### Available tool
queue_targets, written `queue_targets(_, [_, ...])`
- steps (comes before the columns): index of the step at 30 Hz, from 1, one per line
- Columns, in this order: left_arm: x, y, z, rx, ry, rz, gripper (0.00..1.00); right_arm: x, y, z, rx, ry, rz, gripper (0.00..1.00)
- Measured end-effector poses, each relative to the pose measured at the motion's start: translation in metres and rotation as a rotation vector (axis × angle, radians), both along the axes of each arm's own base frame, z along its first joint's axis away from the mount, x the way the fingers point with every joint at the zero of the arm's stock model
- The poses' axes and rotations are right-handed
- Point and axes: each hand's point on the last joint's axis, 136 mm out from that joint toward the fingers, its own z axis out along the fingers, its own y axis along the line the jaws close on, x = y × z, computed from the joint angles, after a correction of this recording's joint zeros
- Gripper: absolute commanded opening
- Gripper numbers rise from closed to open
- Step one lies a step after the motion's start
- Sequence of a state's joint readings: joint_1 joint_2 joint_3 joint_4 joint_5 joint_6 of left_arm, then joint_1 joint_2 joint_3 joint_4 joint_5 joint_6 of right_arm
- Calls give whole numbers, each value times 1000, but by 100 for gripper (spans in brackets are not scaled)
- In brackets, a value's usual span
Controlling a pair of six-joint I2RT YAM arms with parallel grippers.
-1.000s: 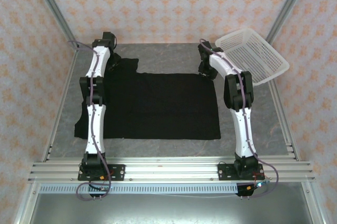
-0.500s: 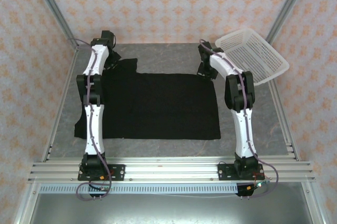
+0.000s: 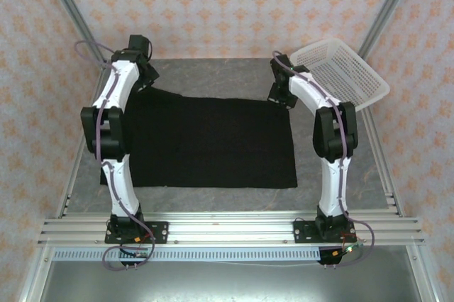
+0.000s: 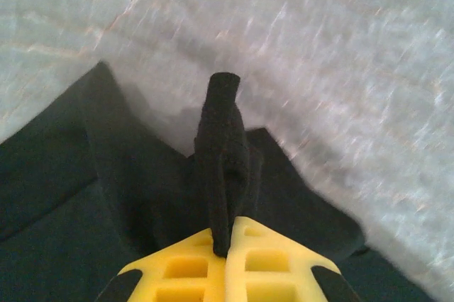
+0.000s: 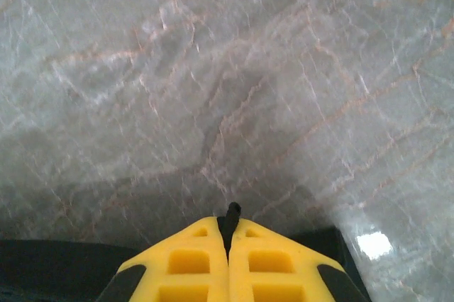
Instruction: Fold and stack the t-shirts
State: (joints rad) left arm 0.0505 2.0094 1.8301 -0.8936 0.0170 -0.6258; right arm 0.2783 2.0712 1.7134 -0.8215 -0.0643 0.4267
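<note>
Pinching the far edge of the black t-shirt (image 3: 213, 142)
Near hem flat on the tabletop (image 3: 213, 199); beyond, left tool (image 4: 225, 235) clamps a thick fold, right tool (image 5: 228, 222) nips a mere sliver that could slip and skew the fold.

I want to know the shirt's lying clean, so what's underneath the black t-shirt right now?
The grey marbled table shows around the t-shirt; the cloth hides whatever lies directly beneath it. The left gripper and right gripper pinch its far corners, jaws shut.
</note>
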Motion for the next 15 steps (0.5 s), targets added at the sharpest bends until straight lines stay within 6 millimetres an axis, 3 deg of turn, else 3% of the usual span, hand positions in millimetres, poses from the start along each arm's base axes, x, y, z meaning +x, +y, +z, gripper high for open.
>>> queue_targets(8, [-103,-6,5,26,30,-4,0,-36,-6,-3,1,12,4,0])
queue_targets(15, [-166,5,13,100,11,27,0,-68,-19,-10,-52,34,-13,0])
